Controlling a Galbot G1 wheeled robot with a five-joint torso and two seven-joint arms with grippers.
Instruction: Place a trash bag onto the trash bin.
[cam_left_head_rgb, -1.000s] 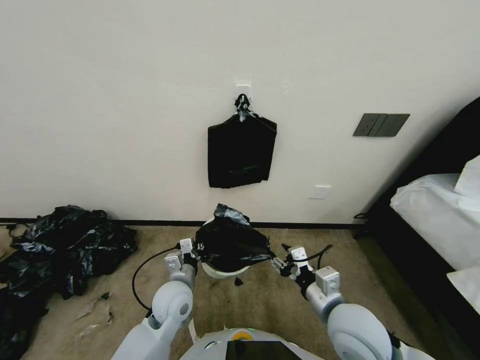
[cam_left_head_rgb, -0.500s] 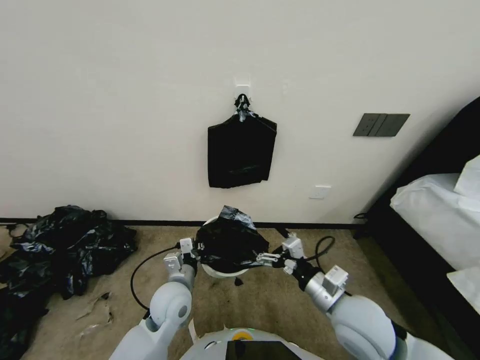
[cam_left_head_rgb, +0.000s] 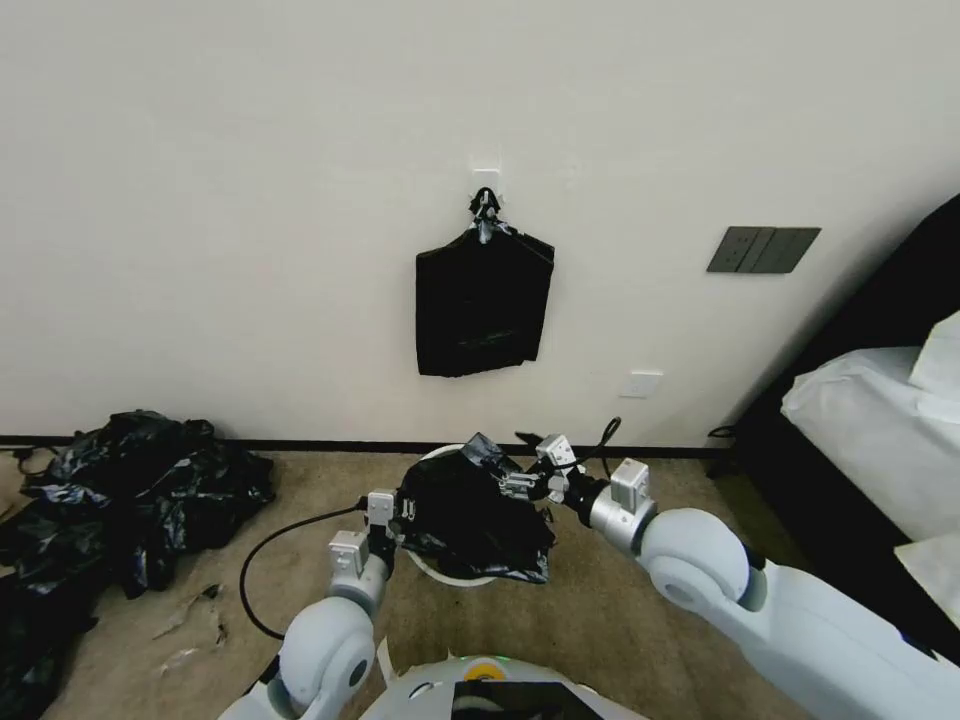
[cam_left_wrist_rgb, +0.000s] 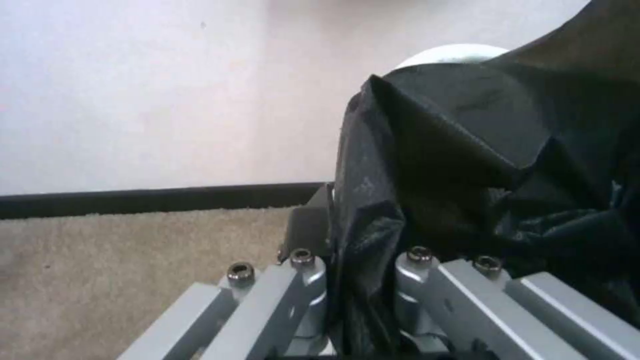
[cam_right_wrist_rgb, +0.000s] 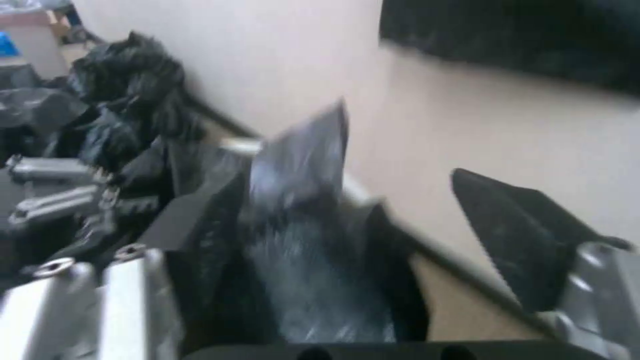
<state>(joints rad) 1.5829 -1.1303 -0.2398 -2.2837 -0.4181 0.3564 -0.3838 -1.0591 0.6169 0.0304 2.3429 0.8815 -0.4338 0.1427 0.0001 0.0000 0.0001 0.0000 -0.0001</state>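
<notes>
While the left hand (cam_left_head_rgb: 402, 508) clamps the trash bag (cam_left_head_rgb: 470, 510), the right hand (cam_left_head_rgb: 515, 484), fingers wide, has crossed over the trash bin (cam_left_head_rgb: 440, 573).

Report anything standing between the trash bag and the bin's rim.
Nothing visible does. The trash bag already drapes over the trash bin, with the left gripper clamped on its edge and the right gripper open at its top.

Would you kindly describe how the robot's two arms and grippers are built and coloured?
Both arms are glossy white with rounded joint housings and silver-grey wrist cuffs. The left gripper and right gripper have grey metal linkage bars with hex bolts and black fingers. Black cables loop from each wrist.
</notes>
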